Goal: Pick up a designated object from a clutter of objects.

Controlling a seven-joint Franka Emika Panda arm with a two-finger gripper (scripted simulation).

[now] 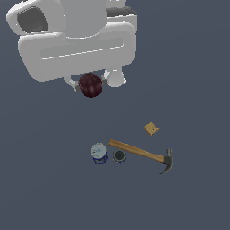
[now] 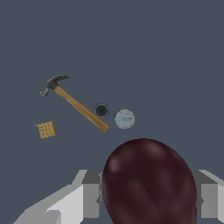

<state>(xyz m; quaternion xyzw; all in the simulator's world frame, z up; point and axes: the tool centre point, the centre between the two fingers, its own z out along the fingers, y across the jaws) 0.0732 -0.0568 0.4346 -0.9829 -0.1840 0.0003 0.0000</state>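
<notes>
The maroon ball (image 1: 90, 85) hangs high above the floor, held between the two fingers of my gripper (image 1: 90, 83), which is shut on it. In the wrist view the ball (image 2: 148, 183) fills the near part of the picture, with a grey finger (image 2: 91, 194) pressed against each side. Far below lies the rest of the clutter: a wooden-handled hammer (image 1: 139, 153), a blue-white can (image 1: 99, 153), a small dark cup (image 1: 119, 156) and a tan square block (image 1: 152, 129).
The hammer (image 2: 78, 106), cup (image 2: 101, 110), can (image 2: 124, 119) and block (image 2: 46, 129) lie close together on the dark floor. The arm's large white body (image 1: 76, 40) fills the exterior view's upper left.
</notes>
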